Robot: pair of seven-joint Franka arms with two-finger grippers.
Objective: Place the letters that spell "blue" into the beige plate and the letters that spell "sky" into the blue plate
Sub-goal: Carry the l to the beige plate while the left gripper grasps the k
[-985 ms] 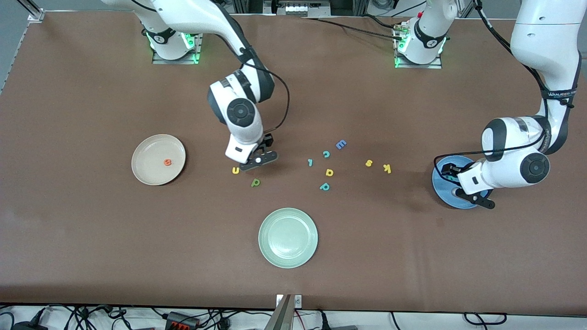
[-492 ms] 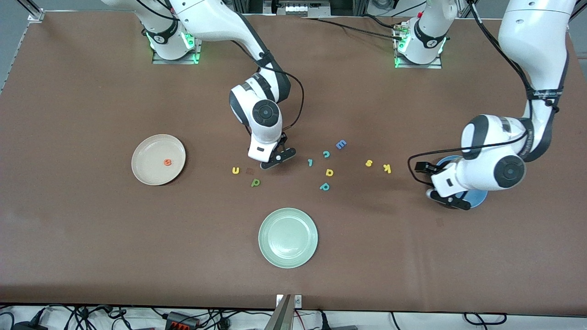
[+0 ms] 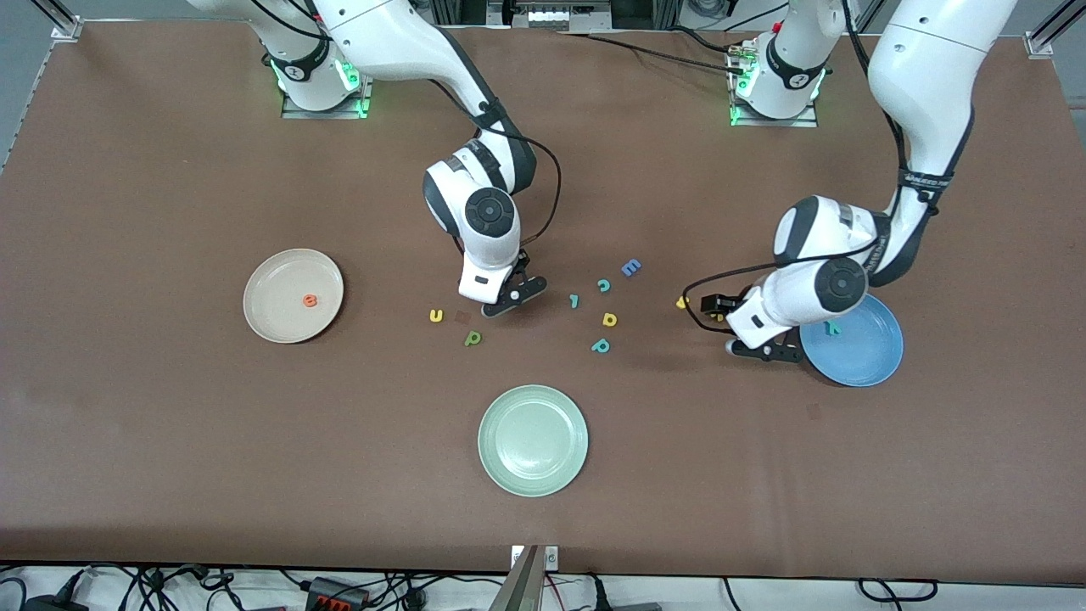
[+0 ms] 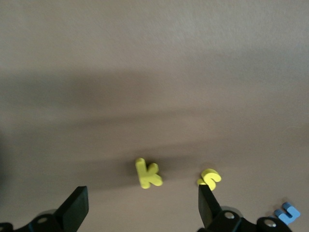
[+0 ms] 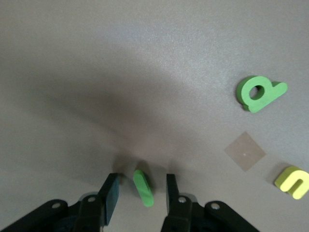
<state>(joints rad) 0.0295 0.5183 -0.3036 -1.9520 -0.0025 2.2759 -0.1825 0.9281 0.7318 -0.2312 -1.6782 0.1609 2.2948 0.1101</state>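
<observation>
Left tool moved off blue plate, released over yellow k, right tool straddling green l, grip unclear.

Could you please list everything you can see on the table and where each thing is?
Plates: 3; beige plate toward the right arm's end, blue plate toward the left arm's end, pale green plate nearest the front camera.
Letters in plates: 2; orange e in the beige plate, teal y in the blue plate.
Loose letters: 10, mid-table; yellow u, green b, green l, teal l, teal c, teal p, yellow a, blue m, yellow s, yellow k.
Right claw: 1, black, open astride the green l.
Left claw: 1, black, open over the yellow k.
</observation>
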